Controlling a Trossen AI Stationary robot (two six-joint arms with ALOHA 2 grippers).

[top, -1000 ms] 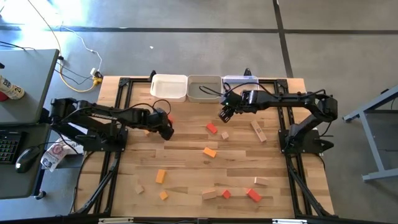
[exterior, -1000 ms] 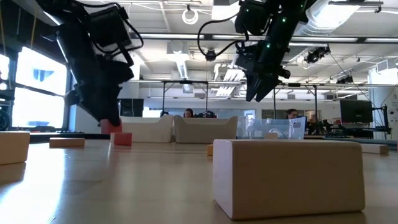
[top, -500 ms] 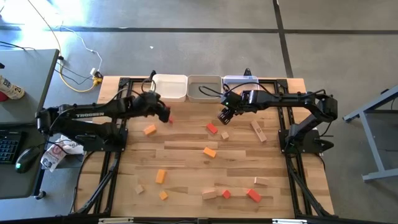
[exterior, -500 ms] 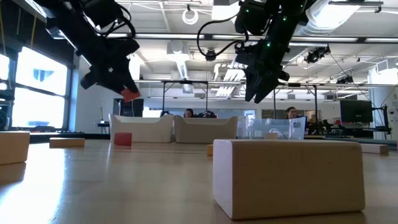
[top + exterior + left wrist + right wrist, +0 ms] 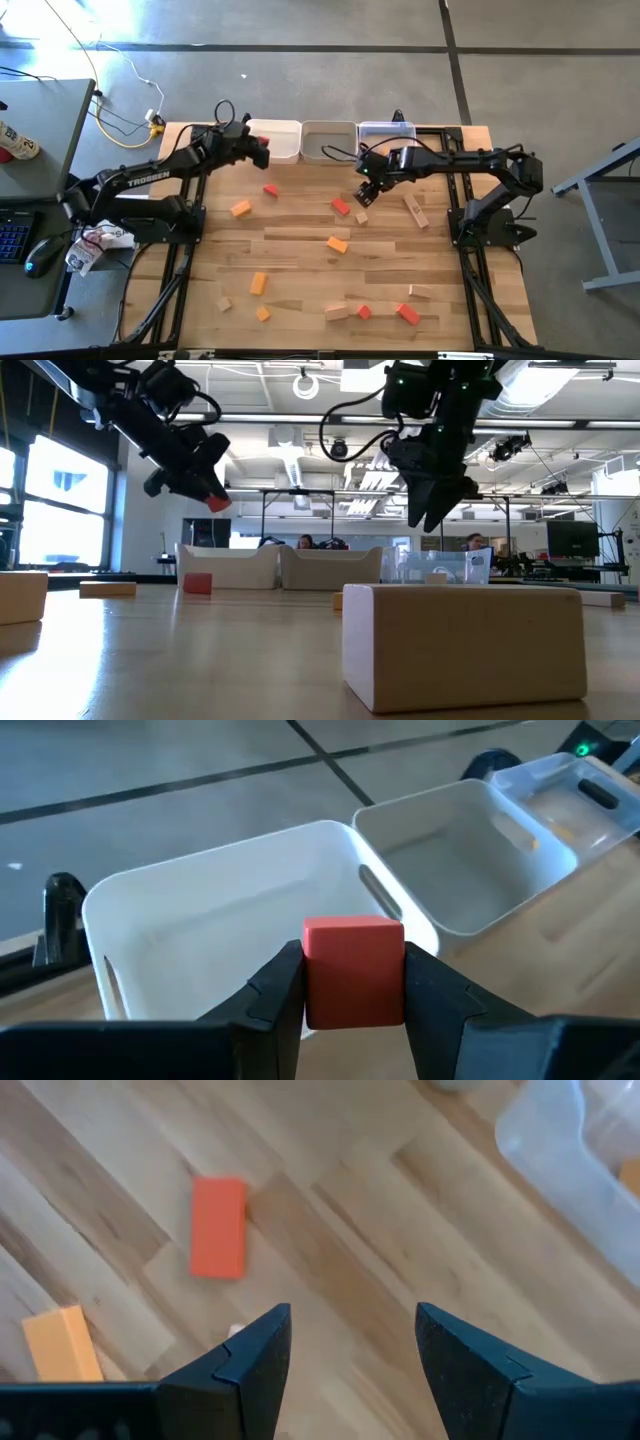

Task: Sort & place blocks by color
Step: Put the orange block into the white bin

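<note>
So I have the left gripper clamped on a red block, held in the air at the near edge of the white bin, not yet let go. The right gripper hangs with its fingers apart and nothing between them, above the table near another red block. Most of the sorting looks undone to me: red, orange and plain wood blocks lie scattered across the table, and the white and grey bin look empty.
</note>
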